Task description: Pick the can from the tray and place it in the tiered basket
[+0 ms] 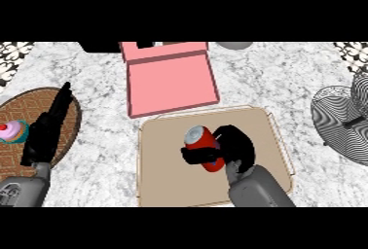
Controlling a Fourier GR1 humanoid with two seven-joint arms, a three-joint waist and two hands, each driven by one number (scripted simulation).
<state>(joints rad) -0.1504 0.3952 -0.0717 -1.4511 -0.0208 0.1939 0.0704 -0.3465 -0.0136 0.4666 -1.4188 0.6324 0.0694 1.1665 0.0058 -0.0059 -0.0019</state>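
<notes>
White and grey marble counter (101, 141) fills the picture, and we look down on it from above. Low in the middle lies our tan tray (165, 185), flat and easy to reach. On it is the red can (203, 145), tipped a little, its silver top facing up and left. Our right hand (229, 151) comes up from the bottom edge and curls its black fingers (194, 156) round the can's middle — we hold it from the side so it should not slip when we lift it.

Our left hand (46, 131) rests at the left of the frame with straight, open fingers, holding nothing. It lies over a brown round mat (18, 109) with a small cupcake (12, 131) on it.

Above the tray sits a pink box (171, 82). At the far right edge is the striped wire basket (343, 121) — well apart from the can, and we think the can goes there next.
</notes>
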